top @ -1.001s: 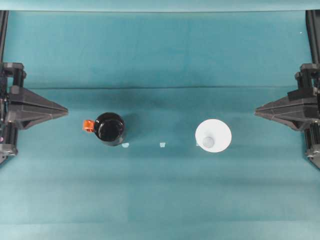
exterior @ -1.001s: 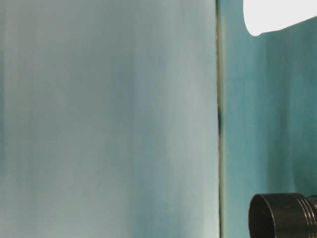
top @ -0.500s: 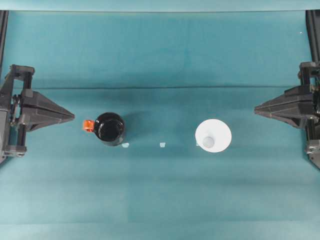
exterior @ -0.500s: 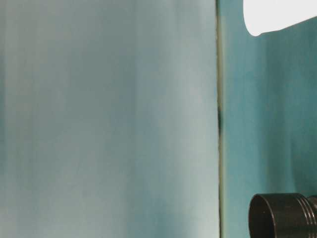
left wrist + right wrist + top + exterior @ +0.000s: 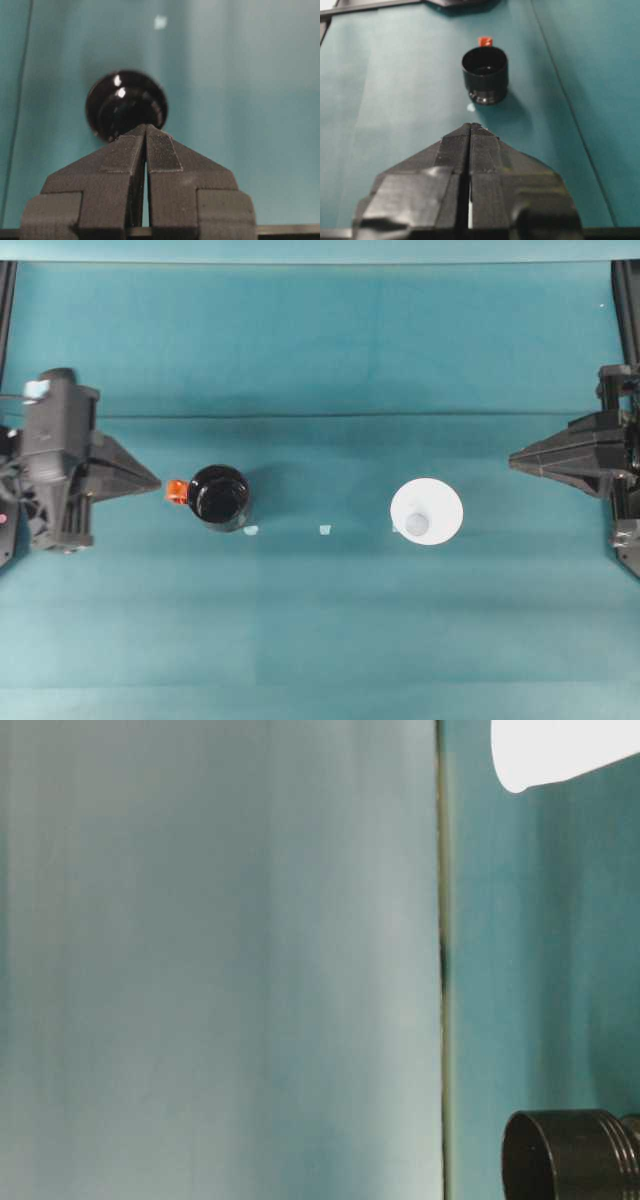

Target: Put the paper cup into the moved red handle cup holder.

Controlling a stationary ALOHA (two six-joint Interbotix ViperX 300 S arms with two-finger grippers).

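The red handle cup holder (image 5: 219, 497) is a glossy black cup standing upright left of centre, its orange-red tab (image 5: 176, 490) pointing left. To its right the white paper cup (image 5: 427, 511) stands upright with its rim up. My left gripper (image 5: 158, 482) is shut, its tip just left of the tab, apart from it. My right gripper (image 5: 512, 460) is shut and sits well to the right of the paper cup. The left wrist view has the holder (image 5: 126, 105) just beyond the shut fingertips (image 5: 146, 127). In the right wrist view the holder (image 5: 485, 74) stands far ahead of the shut gripper (image 5: 471, 125).
Two small pale markers (image 5: 251, 530) (image 5: 325, 530) lie on the teal cloth between holder and cup. A fold line (image 5: 320, 416) runs across the cloth. In the table-level view, the cup (image 5: 560, 750) and the holder (image 5: 570, 1155) stand apart.
My left arm has advanced to the right until its tip is near the holder's tab, and its wrist has tipped. The right arm, cup and holder have stayed put.
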